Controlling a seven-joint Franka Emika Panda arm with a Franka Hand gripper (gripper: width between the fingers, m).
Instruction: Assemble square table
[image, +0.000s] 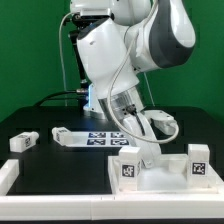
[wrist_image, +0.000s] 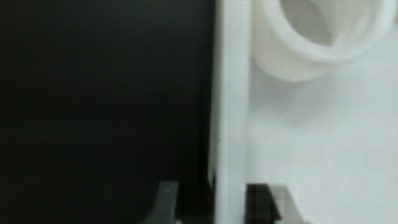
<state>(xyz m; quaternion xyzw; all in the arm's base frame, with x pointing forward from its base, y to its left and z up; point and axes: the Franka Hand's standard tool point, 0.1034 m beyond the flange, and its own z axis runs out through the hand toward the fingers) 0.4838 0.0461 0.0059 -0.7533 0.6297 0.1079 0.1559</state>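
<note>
We see the white, glossy, rounded arm (image: 120, 50) filling the middle of the exterior view, bent down over a matte black table (image: 50, 165). Next in size is the square top (image: 165, 178), smooth white plastic, lying low at the exterior view's right foreground, with two blocky upright legs on its near side, each bearing a black-and-white square tag. A low white border rail (image: 8, 172) edges the table at the exterior view's left. Behind it lies the thin, flat marker board (image: 98, 138) with its two rows of tags. Two short, blocky white legs rest well apart from the top: one leg (image: 22, 142) far to the exterior view's left, another leg (image: 62, 133) just beside the marker board.

In the wrist view, the gripper (wrist_image: 217, 200) straddles the top's straight raised rim (wrist_image: 226, 100), one dark finger (wrist_image: 169, 200) on each side. We cannot tell whether the fingers press on it. A rounded white hollow (wrist_image: 311, 50) sits in the top's surface.
</note>
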